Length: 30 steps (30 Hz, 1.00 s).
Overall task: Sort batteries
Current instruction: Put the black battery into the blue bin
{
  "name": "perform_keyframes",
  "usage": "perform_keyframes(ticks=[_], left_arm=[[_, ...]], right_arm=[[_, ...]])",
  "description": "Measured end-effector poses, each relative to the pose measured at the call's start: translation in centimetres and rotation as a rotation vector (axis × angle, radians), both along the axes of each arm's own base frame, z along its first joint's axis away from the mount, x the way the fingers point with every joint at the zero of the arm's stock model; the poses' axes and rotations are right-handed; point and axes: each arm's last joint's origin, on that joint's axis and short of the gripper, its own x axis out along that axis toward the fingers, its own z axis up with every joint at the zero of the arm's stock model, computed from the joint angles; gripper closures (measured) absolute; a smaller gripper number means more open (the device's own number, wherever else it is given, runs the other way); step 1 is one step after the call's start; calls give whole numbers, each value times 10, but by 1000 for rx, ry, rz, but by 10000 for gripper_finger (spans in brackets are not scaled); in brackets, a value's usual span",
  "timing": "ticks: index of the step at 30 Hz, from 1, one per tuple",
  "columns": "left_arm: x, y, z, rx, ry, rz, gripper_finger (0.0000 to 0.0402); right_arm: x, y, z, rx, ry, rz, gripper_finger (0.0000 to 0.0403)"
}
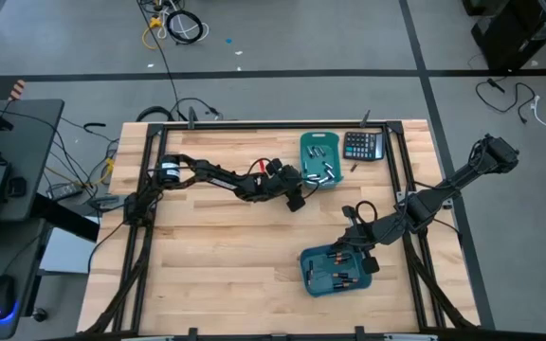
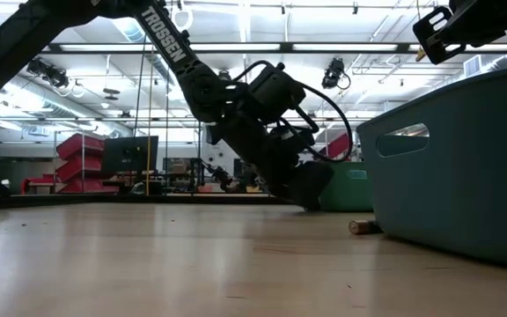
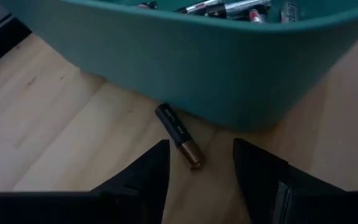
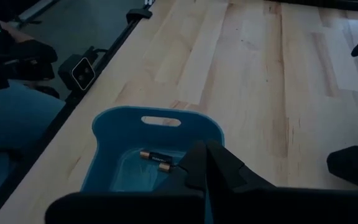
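- Hovering low over the table (image 1: 216,256), the left gripper (image 1: 297,194) sits just right of centre in the high view, at the lower left corner of the far bin (image 1: 318,159)
- Its fingers (image 3: 148,171) are spread apart and hold nothing; in the left wrist view they straddle a loose battery (image 3: 179,135) lying on the wood
- That battery is dark with a copper-coloured end; it lies flat and aslant just beside the bin's wall, and whether it touches the wall I cannot tell
- In the low view the same battery (image 2: 363,226) shows right of centre, on the table beside the near bin (image 2: 465,167), with the left gripper (image 2: 311,189) tilted down behind it
- The far bin, upper centre-right of the high view, holds a heap of silvery and dark batteries (image 1: 318,163)
- A calculator (image 1: 362,146) lies just right of that bin
- The right gripper (image 1: 354,248) is over the near bin (image 1: 337,268) in the lower centre-right of the high view, fingers pressed together and empty
- In the right wrist view two dark batteries (image 4: 157,157) with copper ends lie on the bin's floor, just beyond the closed fingertips
- More batteries (image 1: 337,277) lie in the near bin in the high view
- A person's arm (image 4: 17,59) shows at the upper left of the right wrist view, beyond the table edge
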Motion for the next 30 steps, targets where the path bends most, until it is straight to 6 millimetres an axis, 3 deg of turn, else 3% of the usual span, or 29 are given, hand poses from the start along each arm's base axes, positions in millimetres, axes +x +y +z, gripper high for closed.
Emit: perform_keyframes(ticks=[4,16,24,30], left_arm=[[-1,6,-3,-38,-20,33,251],[-2,9,-8,-57,-6,67,384],[-3,9,-9,-73,-5,84,387],[-3,0,-7,-79,-5,69,386]], right_arm=[[0,0,0,-4,-2,-4,401],[-1,-1,-8,-7,-3,-5,400],[-4,-3,-23,38,-8,-28,400],[-3,-2,-22,52,-31,-27,400]])
